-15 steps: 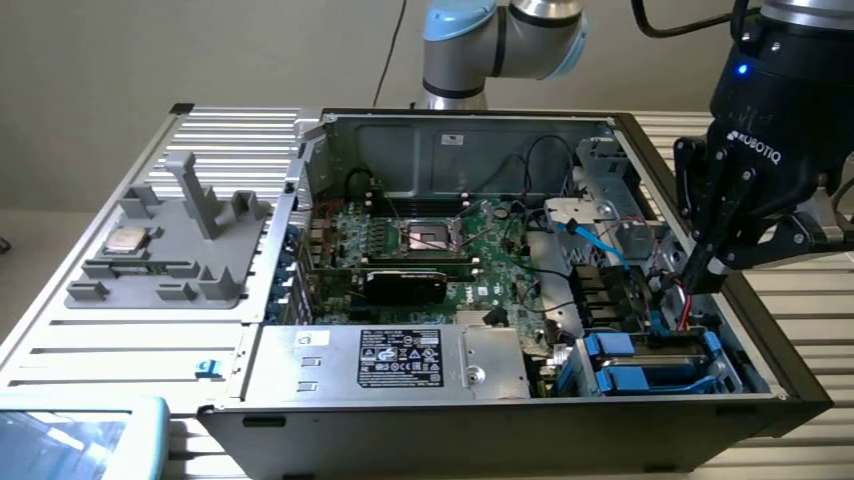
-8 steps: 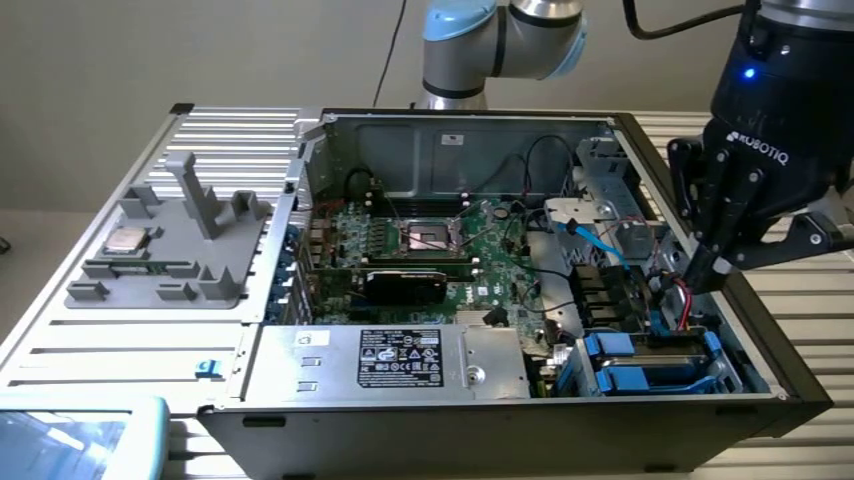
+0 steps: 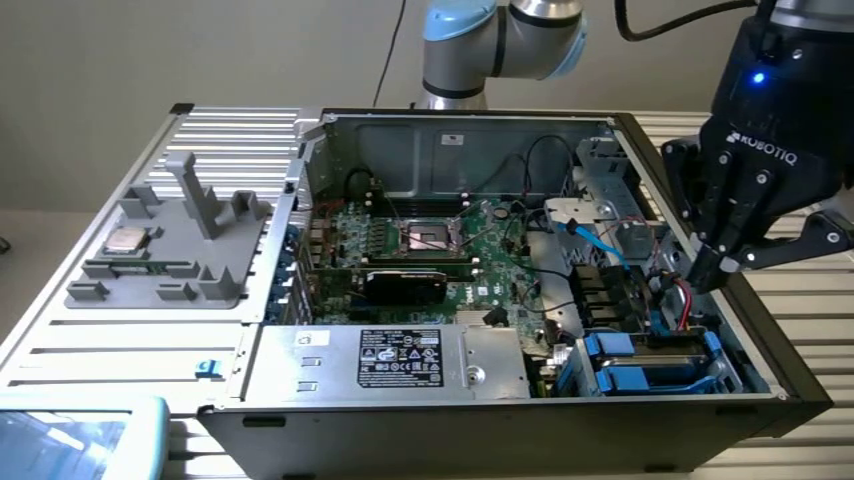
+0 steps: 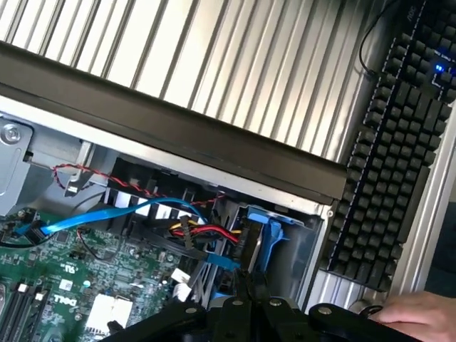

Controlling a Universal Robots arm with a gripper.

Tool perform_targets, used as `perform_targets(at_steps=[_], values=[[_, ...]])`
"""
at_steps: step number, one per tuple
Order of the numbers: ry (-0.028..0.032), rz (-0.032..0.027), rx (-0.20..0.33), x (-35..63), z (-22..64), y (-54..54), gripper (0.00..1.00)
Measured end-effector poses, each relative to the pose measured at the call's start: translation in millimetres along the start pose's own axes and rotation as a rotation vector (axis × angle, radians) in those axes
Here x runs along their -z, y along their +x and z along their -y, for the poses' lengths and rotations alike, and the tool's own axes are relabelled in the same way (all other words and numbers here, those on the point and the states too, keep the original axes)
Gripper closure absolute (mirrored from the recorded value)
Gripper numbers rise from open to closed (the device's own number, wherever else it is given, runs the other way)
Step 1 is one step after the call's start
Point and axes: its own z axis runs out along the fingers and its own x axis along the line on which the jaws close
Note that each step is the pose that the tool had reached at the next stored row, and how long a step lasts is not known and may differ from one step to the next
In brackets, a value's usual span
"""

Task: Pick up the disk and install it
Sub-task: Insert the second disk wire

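Jaws: clenched tight with nothing visibly between them, hanging over the open computer case (image 3: 747, 330) at about 3 o'clock of the exterior view.
Disk: I read the blue-bracketed disk (image 3: 617, 346) as lying in the drive bay at 4 o'clock, just below my tips; I cannot tell whether it is fully seated.
Snag risk: the red, yellow and black power leads (image 4: 203, 229) and the blue data cable (image 4: 107, 214) run close by the bay. A sideways drift of my tips could hook one and tug its plug.
Collision risk: the case wall stands just beside me, so dropping off line could knock its rim or the bracket.
Board risk: the motherboard (image 3: 441, 250) lies at 9 o'clock from me, so a swing that way could scrape components.
Person: a hand (image 4: 420, 313) rests on the counter beside the keyboard (image 4: 392, 157), so a wide swing outward could meet it.
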Motion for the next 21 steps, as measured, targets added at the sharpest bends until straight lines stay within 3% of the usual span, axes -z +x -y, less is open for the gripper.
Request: perform_targets(at_steps=[19,21], values=[[-0.0543,-0.0083,0.342,-0.3,0.0,0.0,0.89],[-0.0546,-0.0115,0.372,-0.3,0.0,0.0,0.89]])
